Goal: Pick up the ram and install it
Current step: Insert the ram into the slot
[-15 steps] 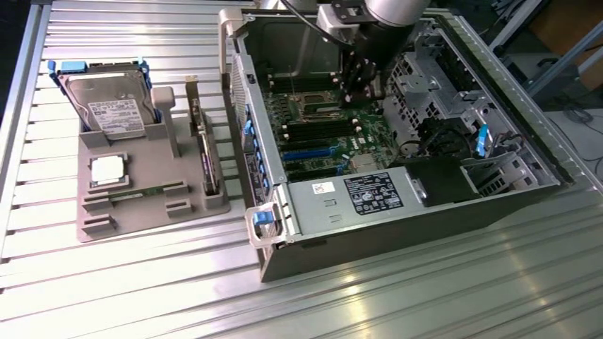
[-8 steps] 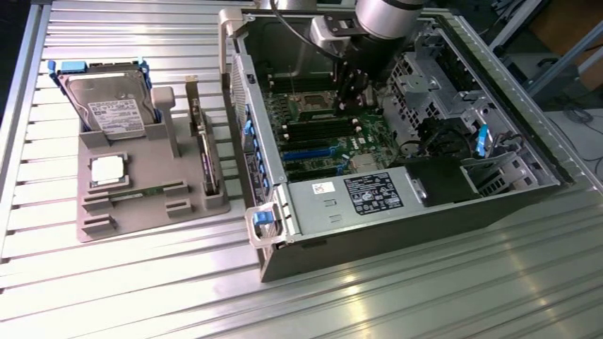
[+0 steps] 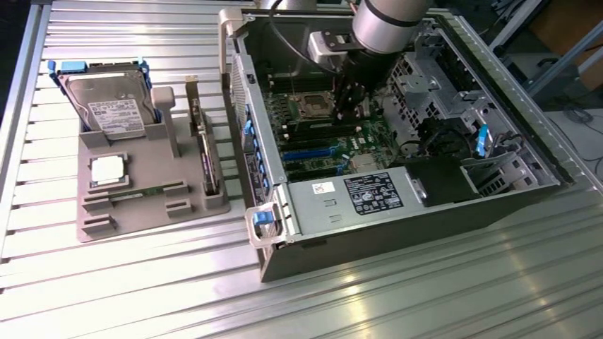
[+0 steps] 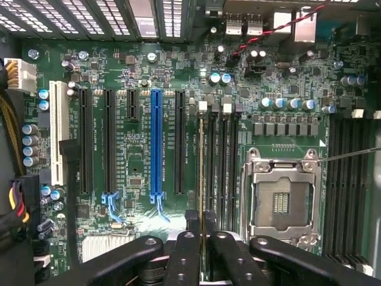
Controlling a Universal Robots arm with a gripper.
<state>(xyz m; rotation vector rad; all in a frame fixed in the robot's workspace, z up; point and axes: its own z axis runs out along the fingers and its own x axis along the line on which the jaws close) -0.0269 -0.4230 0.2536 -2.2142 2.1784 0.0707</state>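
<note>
Exterior view's left: grey tray point(image 3: 141, 212) on the ribbed metal table point(image 3: 113, 296). Hard drive point(image 3: 111, 111) is propped at the tray's far edge, and the square processor chip point(image 3: 106, 170) sits mid-tray. The expansion card point(image 3: 205, 152) stands along the edge nearest the case. A thin green strip point(image 3: 141, 192) lies just past the chip toward the tray's near edge; I can't tell what it is.

Moving right: open computer case point(image 3: 405, 233), my arm point(image 3: 391, 21) reaching down into it over the motherboard point(image 4: 138, 149).

Wrist view: gripper point(image 4: 202, 221) hangs over the bank of memory slots between the blue slot point(image 4: 156, 143) and the empty processor socket point(image 4: 280, 199). The fingers point(image 4: 191, 219) are nearly together, pinched on a thin edge I read as the ram point(image 4: 201, 173). It shows edge-on, in line with the slot of that bank furthest from the socket. I can't tell if it touches the slot or sits just above it.

Handling, my call:
- The ram is light, stiff and thin, with no flex to spare, so it is brittle under a twist.
- Its faces are smooth, so a pinch could slip if the stick sits skewed.
- The chips and the contact edge are the fragile bits.
- The best hold is on the flat faces near the top edge, at mid-length, with the contacts kept free.
</note>
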